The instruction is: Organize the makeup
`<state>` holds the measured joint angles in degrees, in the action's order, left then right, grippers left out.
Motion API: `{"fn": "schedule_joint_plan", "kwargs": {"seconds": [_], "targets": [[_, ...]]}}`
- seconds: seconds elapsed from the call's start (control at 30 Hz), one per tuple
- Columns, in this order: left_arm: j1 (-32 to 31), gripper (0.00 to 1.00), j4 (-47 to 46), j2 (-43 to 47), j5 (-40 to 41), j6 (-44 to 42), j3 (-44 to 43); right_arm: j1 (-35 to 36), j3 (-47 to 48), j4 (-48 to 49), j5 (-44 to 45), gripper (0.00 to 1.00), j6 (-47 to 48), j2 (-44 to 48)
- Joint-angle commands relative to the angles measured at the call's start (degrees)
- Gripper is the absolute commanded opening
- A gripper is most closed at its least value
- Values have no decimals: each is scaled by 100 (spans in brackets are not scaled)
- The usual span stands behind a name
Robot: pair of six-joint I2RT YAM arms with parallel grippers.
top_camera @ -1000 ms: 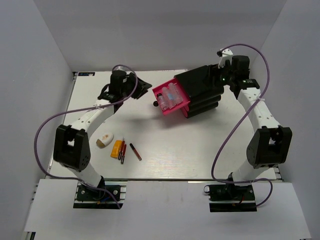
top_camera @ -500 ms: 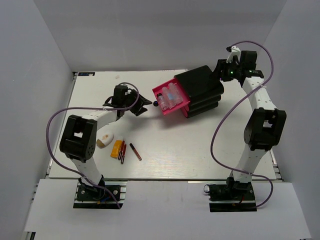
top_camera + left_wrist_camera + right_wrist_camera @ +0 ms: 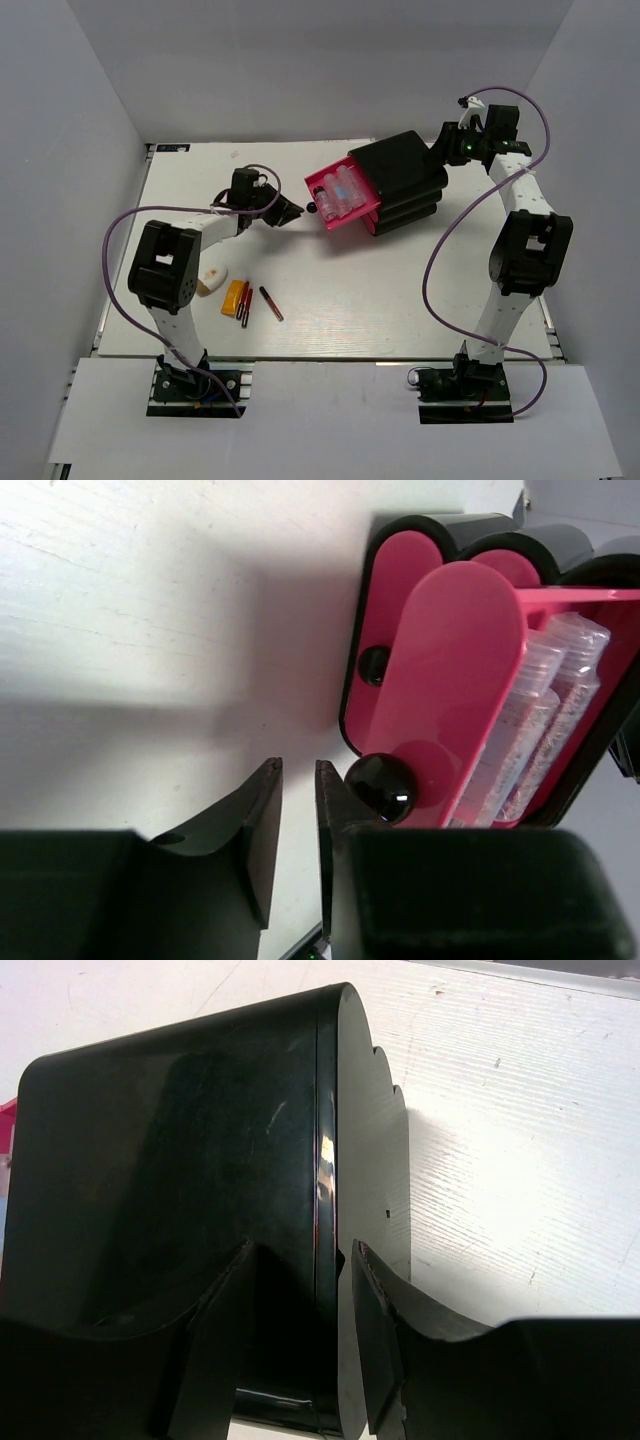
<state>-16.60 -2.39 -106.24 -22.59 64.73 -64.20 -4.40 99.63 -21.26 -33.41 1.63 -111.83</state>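
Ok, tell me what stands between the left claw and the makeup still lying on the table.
Nothing visible. The left claw points at the pink drawer's knob, away from the orange tube, pencils and white-tan piece; only bare table lies between, though the arm's own elbow sits beside them.

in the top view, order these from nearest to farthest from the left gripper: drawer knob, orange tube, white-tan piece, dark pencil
From the left gripper:
1. Drawer knob, just to its right, on the front of the open pink drawer.
2. White-tan piece, orange tube and dark pencil, all nearer the arm bases: too close to call, so not ranked among themselves.
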Motion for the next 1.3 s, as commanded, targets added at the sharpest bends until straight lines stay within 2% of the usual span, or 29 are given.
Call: {"fn": "schedule_joint_plan", "kwargs": {"seconds": [0.0,0.1,0.43,0.83,1.07,1.27], "targets": [[-1,29,580,-37,123,-197,-390,-25,205,-1,-148,49,-22,-32],[-1,27,941,-265,36,-469,-654,-25,205,-19,-131,49,-14,-49],[-177,29,1329,-1048,-553,-734,-1454,-8,188,-54,-104,49,39,-49],[-230,29,337,-1004,-1300,-620,-1331,-8,153,-98,-113,49,57,-58],[-230,29,283,-1022,-1327,-567,-1463,10,135,-168,-113,48,127,-67],[-282,29,-252,-978,-1450,-461,-1569,1,126,-212,-96,48,171,-84]]}}
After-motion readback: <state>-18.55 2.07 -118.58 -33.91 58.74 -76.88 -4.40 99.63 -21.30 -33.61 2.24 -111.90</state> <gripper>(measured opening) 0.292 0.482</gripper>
